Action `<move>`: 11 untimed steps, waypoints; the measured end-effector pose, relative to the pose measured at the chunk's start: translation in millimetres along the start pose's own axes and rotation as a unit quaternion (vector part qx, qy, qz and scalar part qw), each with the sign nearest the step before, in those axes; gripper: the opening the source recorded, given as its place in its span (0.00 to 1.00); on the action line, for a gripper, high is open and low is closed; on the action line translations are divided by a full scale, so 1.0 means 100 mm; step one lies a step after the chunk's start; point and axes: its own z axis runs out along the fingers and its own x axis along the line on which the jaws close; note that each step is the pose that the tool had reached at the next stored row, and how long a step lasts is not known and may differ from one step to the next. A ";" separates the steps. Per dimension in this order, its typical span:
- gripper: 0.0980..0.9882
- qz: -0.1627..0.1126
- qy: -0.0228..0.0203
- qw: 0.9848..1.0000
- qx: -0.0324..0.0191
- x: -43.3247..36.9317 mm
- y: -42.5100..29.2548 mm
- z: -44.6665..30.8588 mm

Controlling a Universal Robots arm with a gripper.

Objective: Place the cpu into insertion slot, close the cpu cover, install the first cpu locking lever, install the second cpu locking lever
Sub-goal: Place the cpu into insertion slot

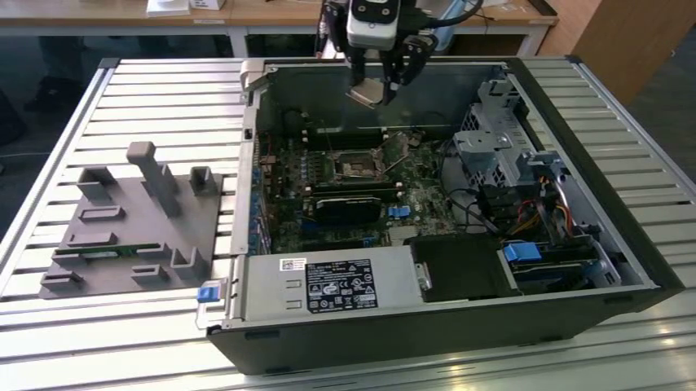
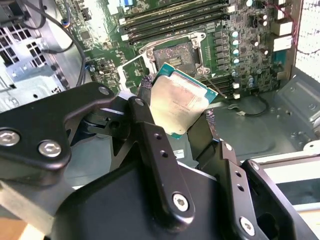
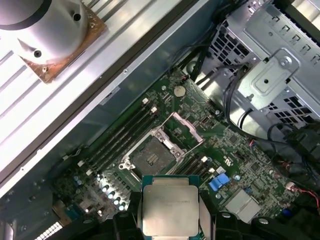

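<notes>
One chip is in transit and not yet seated.

Exterior view: the tool [image 1: 377, 81] hangs over the rear of the open computer case [image 1: 609, 244], which lies on the slatted bench [image 1: 163, 90]. The tool is clenched on the cpu [image 1: 367, 93], which it holds tilted and well clear of the board. The insertion slot [image 1: 356, 169] lies lower down on the green board, uncovered. A grey fixture block [image 1: 130, 220] sits on the bench at the exterior view's left, well apart from the work.

Second wrist view: two black fingers [image 2: 145, 95] pinch the chip by opposite edges. The silvery top is left bare, and I judge this edge grip is chosen so that the fingers do not cover either flat face. The socket shows beyond the chip with its dark centre exposed. Long memory sticks [image 2: 175, 15] run alongside it.

First wrist view: the cpu cover [image 3: 181, 131] stands swung back beside the socket. That is why the socket lies open to receive the chip. The chip appears offset from the socket, not directly over it, and touches nothing but the fingers.
</notes>
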 end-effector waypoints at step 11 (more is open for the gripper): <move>0.50 0.059 -0.006 0.998 -0.001 0.004 0.001 0.010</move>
